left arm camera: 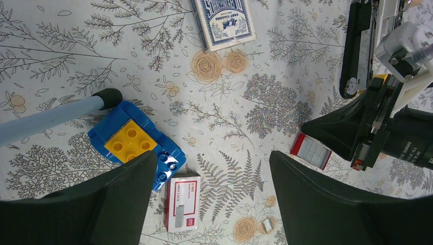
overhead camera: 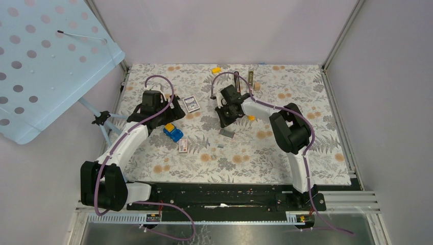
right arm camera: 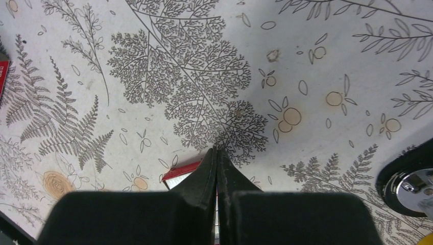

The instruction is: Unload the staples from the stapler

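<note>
The stapler (overhead camera: pixel 237 81), long, slim and black, is seen lying at the far middle of the flowered table (overhead camera: pixel 286 153), just beyond the right gripper (right arm camera: pixel 217 153). In the left wrist view a narrow pale metal rail (left arm camera: pixel 389 15) is shown beside its black body, so it is judged to be opened up.

The right gripper's fingers are pressed flat together, tips pointed down over the cloth. A small red-edged box (left arm camera: pixel 311 151) lies just beside and partly beneath them. No staples are visible between the fingers, though a very thin strip could not be ruled out.

The left gripper (left arm camera: pixel 212 163) is spread wide with nothing in it, held above the cloth well apart from the stapler. Below it lie a blue toy car (left arm camera: pixel 153 153) topped by a yellow brick, and a red-white staple box (left arm camera: pixel 181 209). A deck of cards (left arm camera: pixel 224 23) lies farther off.

The step in hand is judged to be at the small red-edged box, not the removal of staples from the opened rail. Whether any are left in the channel cannot be told. For the next move, the right fingers would need to be parted slightly and lined up finely with the narrow rail. The stapler may need to be steadied by the free left gripper.
</note>
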`<act>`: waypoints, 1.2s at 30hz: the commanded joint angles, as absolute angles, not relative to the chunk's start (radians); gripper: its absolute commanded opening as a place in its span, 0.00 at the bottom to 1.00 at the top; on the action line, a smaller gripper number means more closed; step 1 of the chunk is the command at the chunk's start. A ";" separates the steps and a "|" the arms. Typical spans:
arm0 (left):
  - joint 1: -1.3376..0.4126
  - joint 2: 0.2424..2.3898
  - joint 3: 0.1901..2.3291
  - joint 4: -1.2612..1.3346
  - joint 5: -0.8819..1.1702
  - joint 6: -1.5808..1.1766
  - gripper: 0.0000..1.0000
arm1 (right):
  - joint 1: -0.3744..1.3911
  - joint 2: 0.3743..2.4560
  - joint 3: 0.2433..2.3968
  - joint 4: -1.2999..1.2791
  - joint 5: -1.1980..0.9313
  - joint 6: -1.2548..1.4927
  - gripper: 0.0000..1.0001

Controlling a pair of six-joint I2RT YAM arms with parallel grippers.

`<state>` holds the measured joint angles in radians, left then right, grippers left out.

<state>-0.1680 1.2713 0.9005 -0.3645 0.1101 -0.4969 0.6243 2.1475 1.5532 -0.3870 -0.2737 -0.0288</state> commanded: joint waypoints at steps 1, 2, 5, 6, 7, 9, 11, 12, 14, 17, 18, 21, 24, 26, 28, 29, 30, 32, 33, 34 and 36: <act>-0.160 1.246 0.900 -0.327 0.127 -0.488 0.85 | 0.638 2.136 1.545 -0.419 -0.318 -0.054 0.00; -0.160 1.247 0.900 -0.327 0.128 -0.488 0.85 | 0.639 2.136 1.544 -0.420 -0.323 -0.056 0.00; -0.160 1.248 0.900 -0.328 0.129 -0.487 0.85 | 0.640 2.133 1.545 -0.424 -0.326 -0.057 0.00; -0.160 1.248 0.900 -0.327 0.129 -0.487 0.85 | 0.640 2.130 1.545 -0.426 -0.327 -0.058 0.00; -0.160 1.247 0.900 -0.328 0.129 -0.488 0.85 | 0.640 2.129 1.544 -0.426 -0.327 -0.057 0.00; -0.160 1.247 0.899 -0.327 0.130 -0.488 0.85 | 0.641 2.124 1.541 -0.426 -0.327 -0.058 0.00; -0.160 1.246 0.899 -0.327 0.129 -0.488 0.85 | 0.640 2.119 1.538 -0.426 -0.327 -0.058 0.00; -0.160 1.246 0.899 -0.327 0.129 -0.487 0.85 | 0.640 2.118 1.537 -0.427 -0.327 -0.058 0.00; -0.159 1.244 0.899 -0.326 0.130 -0.487 0.85 | 0.640 2.114 1.538 -0.429 -0.326 -0.059 0.00; -0.158 1.245 0.900 -0.327 0.130 -0.487 0.85 | 0.640 2.108 1.537 -0.429 -0.325 -0.055 0.00; -0.158 1.246 0.899 -0.326 0.130 -0.488 0.85 | 0.641 2.105 1.536 -0.429 -0.326 -0.055 0.00; -0.157 1.244 0.899 -0.325 0.130 -0.489 0.85 | 0.640 2.090 1.532 -0.429 -0.332 -0.052 0.00; -0.158 1.242 0.899 -0.325 0.132 -0.489 0.85 | 0.641 2.073 1.523 -0.423 -0.344 -0.052 0.00; -0.158 1.242 0.899 -0.324 0.134 -0.489 0.85 | 0.640 2.069 1.522 -0.421 -0.347 -0.050 0.00; -0.157 1.242 0.899 -0.325 0.135 -0.489 0.85 | 0.640 2.066 1.525 -0.421 -0.353 -0.049 0.00; -0.157 1.242 0.899 -0.324 0.135 -0.488 0.85 | 0.640 2.065 1.530 -0.419 -0.353 -0.047 0.00; -0.156 1.242 0.899 -0.325 0.136 -0.487 0.85 | 0.640 2.065 1.533 -0.417 -0.351 -0.045 0.00; -0.156 1.240 0.897 -0.324 0.134 -0.488 0.85 | 0.640 2.059 1.539 -0.401 -0.342 -0.037 0.00; -0.156 1.240 0.897 -0.324 0.133 -0.488 0.85 | 0.640 2.051 1.540 -0.385 -0.331 -0.031 0.00; -0.156 1.239 0.897 -0.325 0.134 -0.487 0.85 | 0.641 2.040 1.543 -0.370 -0.317 -0.024 0.03; -0.156 1.241 0.898 -0.324 0.133 -0.487 0.85 | 0.641 2.015 1.553 -0.339 -0.289 -0.011 0.06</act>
<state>-0.1635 1.2713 0.9005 -0.3645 0.1200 -0.4969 0.6285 2.1227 1.5272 -0.4015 -0.3271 -0.0383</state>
